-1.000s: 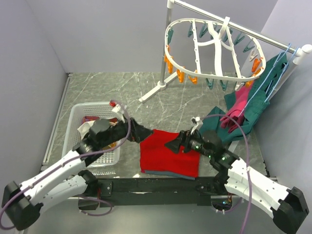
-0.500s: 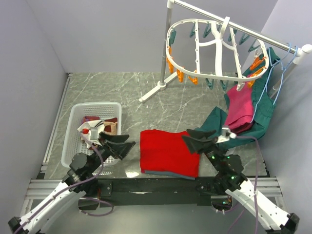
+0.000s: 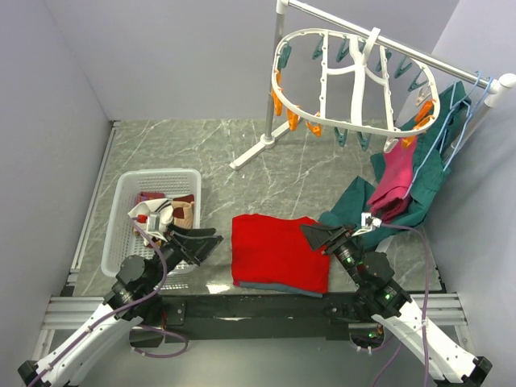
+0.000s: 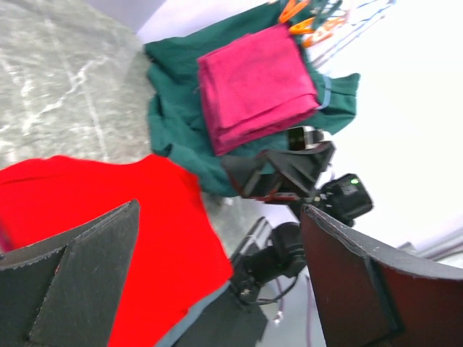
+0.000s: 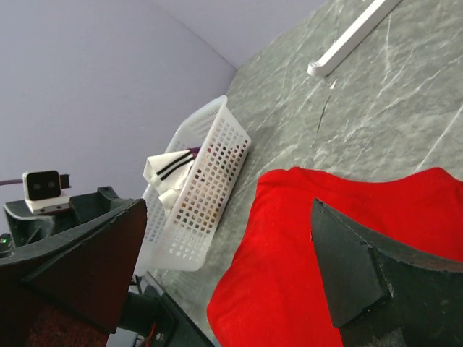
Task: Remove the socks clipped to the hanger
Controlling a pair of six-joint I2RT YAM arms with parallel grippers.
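Note:
The white oval hanger (image 3: 355, 81) hangs from the rack bar at the back right, and I see nothing on its orange and teal pegs. Several socks (image 3: 168, 211) lie in the white basket (image 3: 121, 218) at the left. A whitish striped sock (image 5: 168, 170) shows over the basket (image 5: 210, 181) rim in the right wrist view. My left gripper (image 3: 203, 240) (image 4: 217, 217) is open and empty, raised beside the basket. My right gripper (image 3: 318, 235) (image 5: 228, 210) is open and empty at the red cloth's right edge.
A flat red cloth (image 3: 278, 250) (image 4: 108, 210) (image 5: 304, 253) lies between the grippers. Teal and pink garments (image 3: 403, 181) (image 4: 253, 79) hang on blue hangers at the right, draping onto the table. The rack's pole and foot (image 3: 270, 105) stand behind. Purple walls close in both sides.
Both arms have drawn slightly apart and are still raised. The hanger has swung slightly on its bar. Both grippers stayed open.

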